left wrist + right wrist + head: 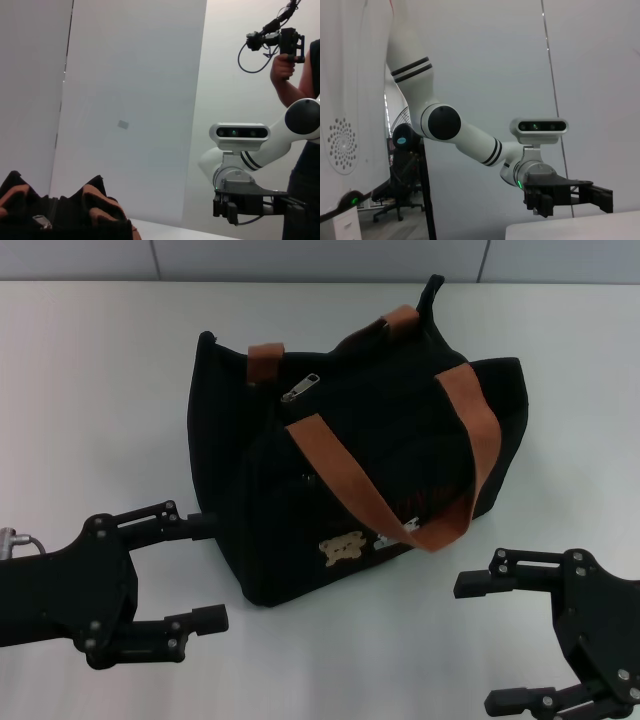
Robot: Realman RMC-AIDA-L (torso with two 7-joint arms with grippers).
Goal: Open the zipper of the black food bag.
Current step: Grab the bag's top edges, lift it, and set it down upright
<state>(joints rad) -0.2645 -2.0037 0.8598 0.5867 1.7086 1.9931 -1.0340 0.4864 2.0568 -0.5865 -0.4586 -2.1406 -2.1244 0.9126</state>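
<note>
The black food bag (390,430) stands upright in the middle of the white table, its brown handles flopped over its top and front. The zipper's silver pull tab (300,388) lies on the bag's top near the back-left handle. My left gripper (205,570) is open, low beside the bag's front-left corner, its upper finger close to the fabric. Off the bag's front-right corner, my right gripper (485,643) is also open and apart from it. The left wrist view catches the bag's top (65,215) and the pull tab (41,220).
The white table (100,390) spreads around the bag, with a grey wall behind. In the left wrist view my right arm (240,150) shows across the table, and a person (300,75) holding a device stands behind it. The right wrist view shows my left arm (470,140).
</note>
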